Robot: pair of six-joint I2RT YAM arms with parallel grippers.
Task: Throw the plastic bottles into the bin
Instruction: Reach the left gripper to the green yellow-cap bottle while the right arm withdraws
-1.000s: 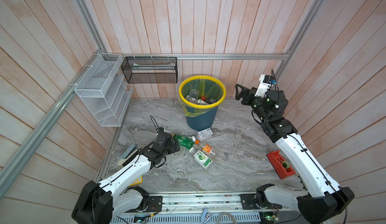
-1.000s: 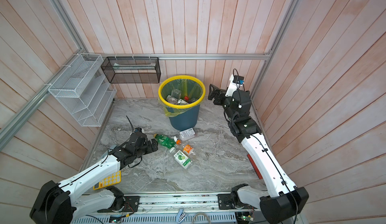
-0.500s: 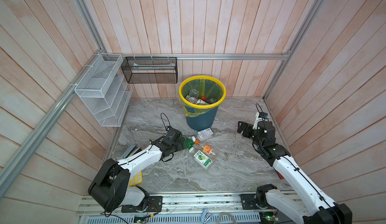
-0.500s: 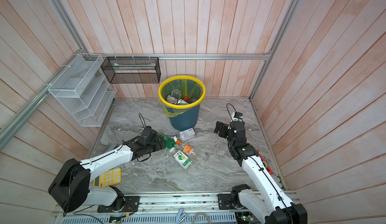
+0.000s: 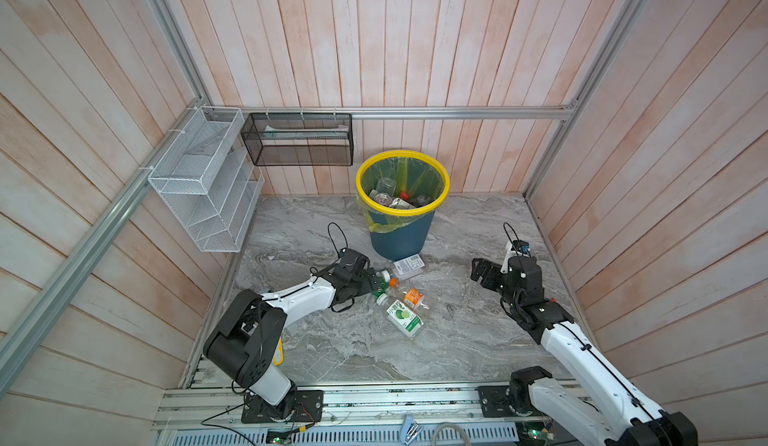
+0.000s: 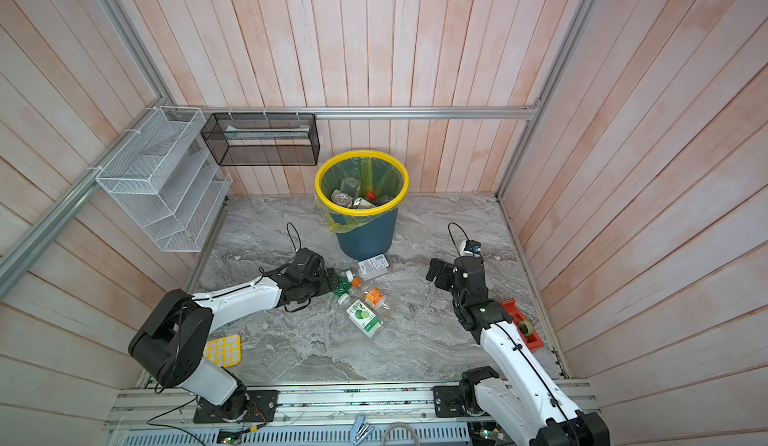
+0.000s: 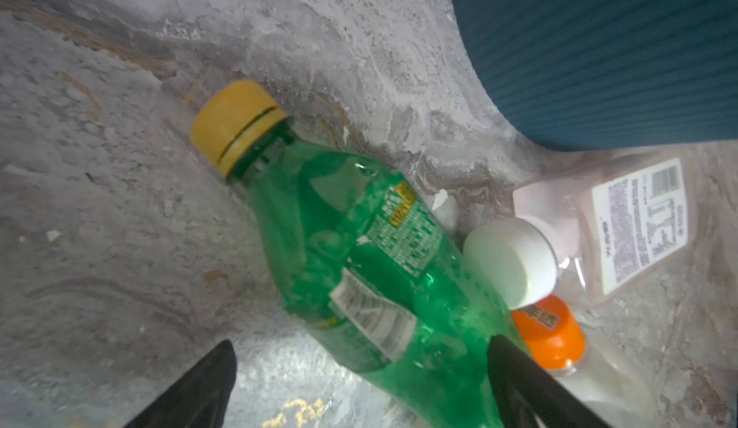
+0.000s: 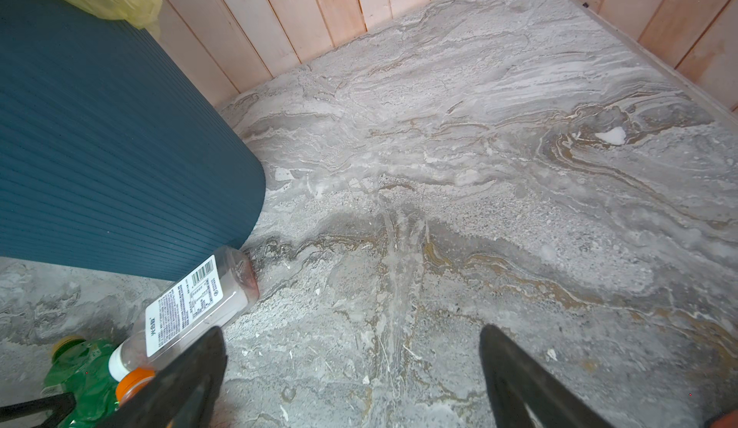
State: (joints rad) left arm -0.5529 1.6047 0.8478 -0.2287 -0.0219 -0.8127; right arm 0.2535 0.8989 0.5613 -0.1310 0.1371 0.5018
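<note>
- I am reaching my left gripper (image 7: 361, 344) low over the table (image 5: 457, 331), with its jaws spread wide on either side of the green bottle (image 7: 359, 254) and not clenched on it.
- The green bottle is lying on its side, crumpled, with its yellow cap at the end farthest from my gripper.
- One of my left fingers (image 7: 527, 382) is sitting between the green bottle's body and the orange-capped bottle (image 7: 547, 334), which is lying right beside it.
- The white-labelled bottle (image 7: 639, 226), clear with a white cap, is lying flat just beside the foot of the bin (image 5: 399, 240); its cap is pressing against the green bottle and sitting just above the orange cap in the left wrist view.
- The green-and-white-labelled bottle (image 5: 403, 317) is lying nearer my bases, close beside the orange-capped one.
- The bin is standing upright at the back of the table near the wall, and several discarded bottles (image 5: 390, 192) are lying inside its yellow-green liner (image 5: 376, 219).
- I am hovering my right gripper (image 5: 482, 271) over bare table, released and empty, well apart from the cluster of bottles and facing toward the bin.
</note>
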